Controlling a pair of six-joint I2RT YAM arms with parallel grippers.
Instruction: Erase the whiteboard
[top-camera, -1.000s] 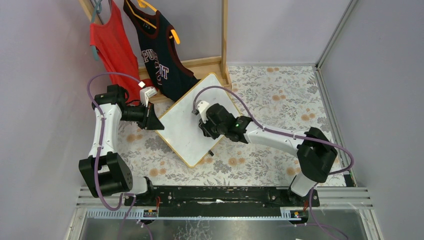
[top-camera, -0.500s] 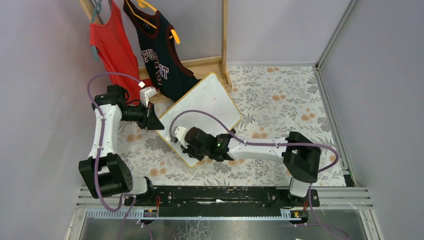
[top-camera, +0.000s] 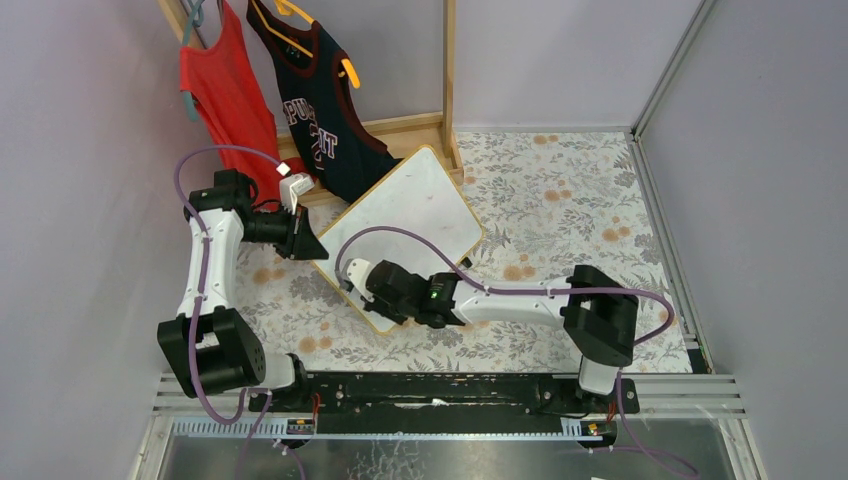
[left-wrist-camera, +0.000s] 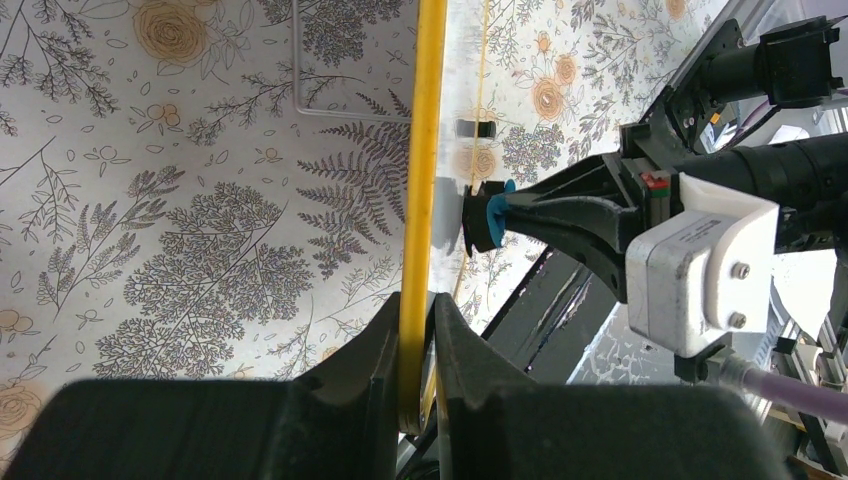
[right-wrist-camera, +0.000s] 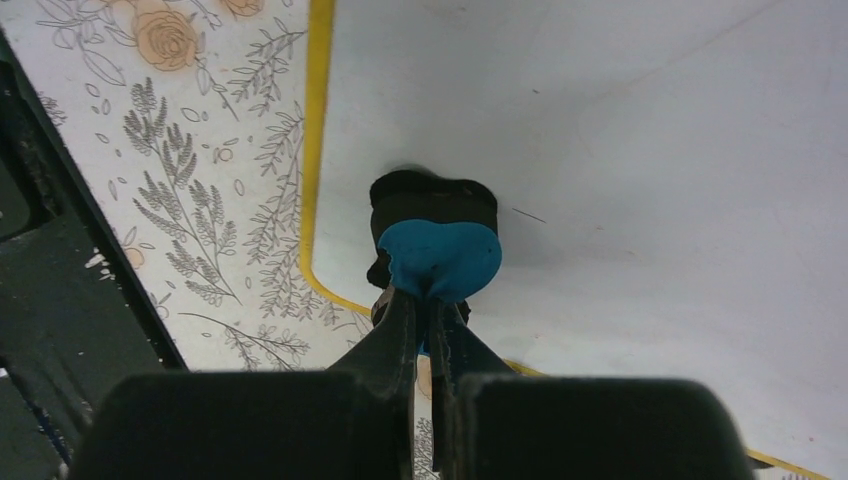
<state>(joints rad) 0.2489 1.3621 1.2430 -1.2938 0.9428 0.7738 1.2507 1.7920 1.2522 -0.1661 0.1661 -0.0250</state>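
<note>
**Whiteboard held at its edge, eraser pressed to its face**

**Overhead view.**
- The whiteboard (top-camera: 410, 215) sits at the centre of the frame, turned like a diamond. Its upper corner is near the foot of the wooden rack (top-camera: 449, 70).
- The flowered surface (top-camera: 560, 200) shows around the board.
- The left gripper (top-camera: 308, 248) meets the board's left edge at centre left.
- The right gripper (top-camera: 365, 290) is over the board's lower corner, just below centre.
- A red shirt (top-camera: 225, 95) and a navy jersey (top-camera: 320, 110) hang in the upper left.

**Left wrist view.**
- The board's yellow-wood frame (left-wrist-camera: 425, 150) runs edge-on from the top centre down the frame.
- The left gripper (left-wrist-camera: 418, 315) is pinched on that frame at the lower centre, with one finger on each side.
- A small black clip foot (left-wrist-camera: 478, 128) sits just right of the frame.
- At centre right, the right gripper (left-wrist-camera: 500, 215) carries a blue and black eraser (left-wrist-camera: 485, 222) close beside the board.

**Right wrist view.**
- The right gripper (right-wrist-camera: 425, 310) is clamped on the eraser (right-wrist-camera: 438, 245) at the centre of the frame.
- The eraser's black pad is against the white board face (right-wrist-camera: 650, 150), near a rounded corner of the frame.
- The board face fills the upper right and has a short thin dark mark just right of the eraser.
- The flowered surface (right-wrist-camera: 200, 180) fills the left.
</note>
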